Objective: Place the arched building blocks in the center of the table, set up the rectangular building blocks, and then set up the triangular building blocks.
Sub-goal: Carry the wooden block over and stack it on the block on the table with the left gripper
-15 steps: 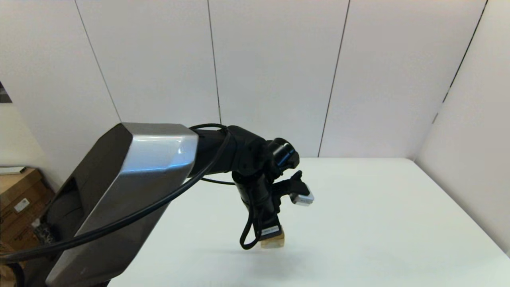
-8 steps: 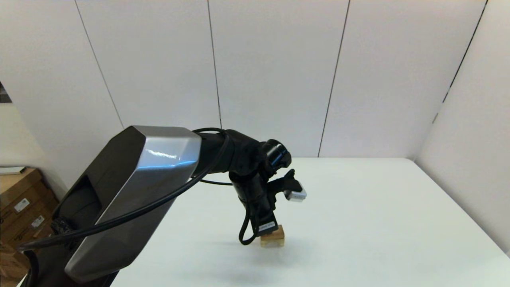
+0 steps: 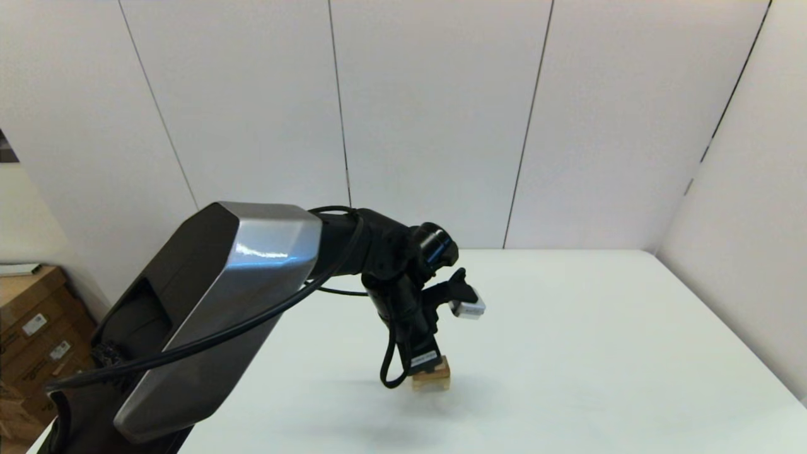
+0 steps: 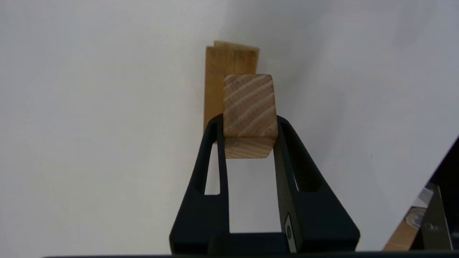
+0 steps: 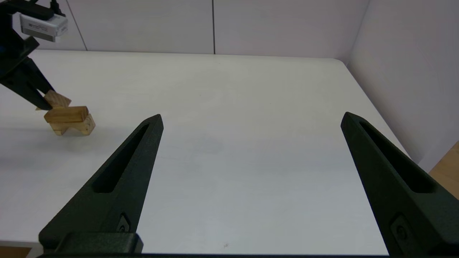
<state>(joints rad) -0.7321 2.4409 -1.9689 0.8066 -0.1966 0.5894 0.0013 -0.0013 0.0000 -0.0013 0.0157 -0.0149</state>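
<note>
Arch (image 5: 73,128) and bar (image 5: 66,114) are stacked on the counter; left tool (image 4: 250,132) clamps the triangle (image 4: 250,105) above them, unreleased.

Right tool (image 5: 251,122) gapes wide.

Triangular block (image 4: 250,105): bare wood, matt, bold striped grain.
Rectangular block (image 4: 219,68): smooth tan wood, plain.
Arched block (image 5: 76,126): pale unfinished wood.
Left pincer (image 4: 249,139): matt black plastic.
Counter (image 3: 599,353): smooth white top, slight sheen.
Arm cover (image 3: 252,252): glossy silver.
</note>
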